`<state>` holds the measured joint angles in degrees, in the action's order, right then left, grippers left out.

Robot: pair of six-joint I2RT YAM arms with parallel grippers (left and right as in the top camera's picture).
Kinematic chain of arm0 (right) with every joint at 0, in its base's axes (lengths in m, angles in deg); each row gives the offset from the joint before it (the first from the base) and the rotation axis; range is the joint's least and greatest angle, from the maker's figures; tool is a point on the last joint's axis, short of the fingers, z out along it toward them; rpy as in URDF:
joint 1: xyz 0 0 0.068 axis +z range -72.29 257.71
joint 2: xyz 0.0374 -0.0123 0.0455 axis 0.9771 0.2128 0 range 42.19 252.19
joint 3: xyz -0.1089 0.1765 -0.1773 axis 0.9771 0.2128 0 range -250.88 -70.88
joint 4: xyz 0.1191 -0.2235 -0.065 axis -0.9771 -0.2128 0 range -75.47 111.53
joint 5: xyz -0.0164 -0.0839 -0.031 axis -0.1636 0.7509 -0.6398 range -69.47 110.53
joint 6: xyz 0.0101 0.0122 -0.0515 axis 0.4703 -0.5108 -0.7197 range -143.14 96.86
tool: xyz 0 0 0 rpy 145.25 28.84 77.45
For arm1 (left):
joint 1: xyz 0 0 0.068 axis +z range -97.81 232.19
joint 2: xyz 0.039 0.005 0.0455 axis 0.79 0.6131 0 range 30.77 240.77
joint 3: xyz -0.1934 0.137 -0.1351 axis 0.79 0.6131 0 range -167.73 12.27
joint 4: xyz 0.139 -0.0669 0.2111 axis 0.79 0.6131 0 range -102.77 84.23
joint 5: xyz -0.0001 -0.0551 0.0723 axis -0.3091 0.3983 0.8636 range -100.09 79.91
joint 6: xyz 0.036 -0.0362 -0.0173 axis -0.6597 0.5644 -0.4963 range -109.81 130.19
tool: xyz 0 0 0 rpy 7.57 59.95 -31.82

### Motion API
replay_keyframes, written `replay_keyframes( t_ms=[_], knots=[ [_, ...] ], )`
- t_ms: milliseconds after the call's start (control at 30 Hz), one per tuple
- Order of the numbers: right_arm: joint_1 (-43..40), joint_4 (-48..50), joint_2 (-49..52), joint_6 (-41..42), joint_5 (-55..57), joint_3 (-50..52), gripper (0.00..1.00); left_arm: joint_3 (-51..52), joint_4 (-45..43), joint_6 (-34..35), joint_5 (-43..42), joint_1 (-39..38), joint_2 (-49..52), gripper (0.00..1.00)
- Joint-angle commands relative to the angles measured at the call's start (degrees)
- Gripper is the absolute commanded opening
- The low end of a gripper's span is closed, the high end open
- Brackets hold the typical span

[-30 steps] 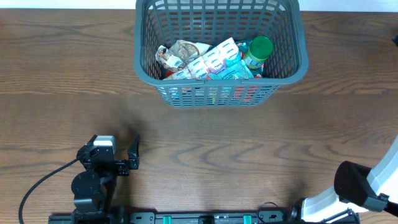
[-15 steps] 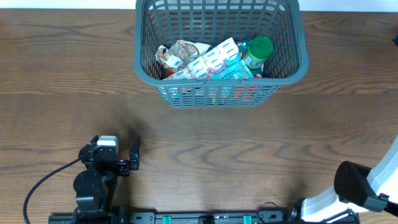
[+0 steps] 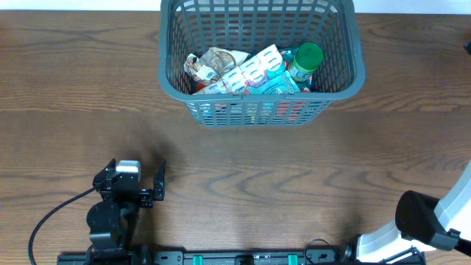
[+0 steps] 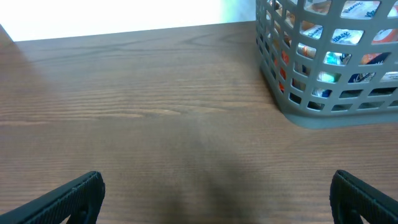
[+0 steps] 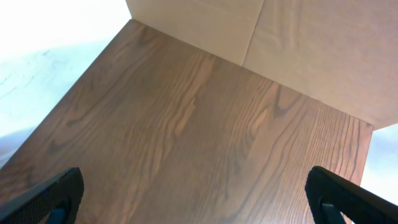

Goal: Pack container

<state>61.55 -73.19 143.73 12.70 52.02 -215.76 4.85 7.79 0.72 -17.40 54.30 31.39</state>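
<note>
The container (image 3: 250, 110) is a dark grey lattice basket at the back centre of the table. It holds several snack packets (image 3: 254, 71) and a green-lidded tub (image 3: 305, 60). Its near left corner shows in the left wrist view (image 4: 292, 93), with packets visible through the slots. My left gripper (image 3: 135, 177) sits low at the front left, far from the basket. It is open and empty over bare wood (image 4: 214, 193). My right gripper (image 5: 196, 193) is open and empty over bare wood. Only the right arm's body (image 3: 430, 221) shows in the overhead view.
A black cable (image 3: 51, 217) runs from the left arm toward the front edge. The right wrist view shows the table's corner and a beige panel (image 5: 298, 43) beyond it. Brown wood tabletop (image 3: 294, 177) lies between the arms and the basket.
The left arm has shifted very slightly to the right. The basket and its contents have not moved.
</note>
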Motion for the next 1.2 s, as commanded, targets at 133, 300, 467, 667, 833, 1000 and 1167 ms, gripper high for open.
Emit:
replay_keyframes(
  t_ms=[133, 300, 467, 667, 833, 1000, 1167],
  knots=[
    [-0.26, -0.04, 0.11, 0.98, 0.37, 0.24, 0.99, 1.2, -0.11, -1.01, 0.44, 0.24, -0.39, 0.99],
    [-0.26, -0.04, 0.11, 0.96, 0.37, 0.24, 0.99, 1.2, -0.09, -1.01, 0.44, 0.24, -0.39, 0.99],
    [-0.26, -0.04, 0.11, 0.96, 0.37, 0.24, 0.99, 1.2, -0.09, -1.01, 0.44, 0.24, -0.39, 0.99],
    [-0.26, -0.04, 0.11, 0.96, 0.37, 0.24, 0.99, 1.2, -0.11, -1.01, 0.44, 0.24, -0.39, 0.99],
    [-0.26, -0.04, 0.11, 0.96, 0.37, 0.24, 0.99, 1.2, -0.11, -1.01, 0.44, 0.24, -0.39, 0.99],
    [-0.26, -0.04, -0.02, 0.96, 0.37, 0.24, 0.99, 1.2, -0.09, -1.01, 0.44, 0.24, -0.39, 0.99],
    [0.94, -0.94, -0.02, 0.37, 0.39, 0.24, 0.99, 1.2, -0.11, -1.01, 0.44, 0.24, -0.39, 0.99]
  ],
)
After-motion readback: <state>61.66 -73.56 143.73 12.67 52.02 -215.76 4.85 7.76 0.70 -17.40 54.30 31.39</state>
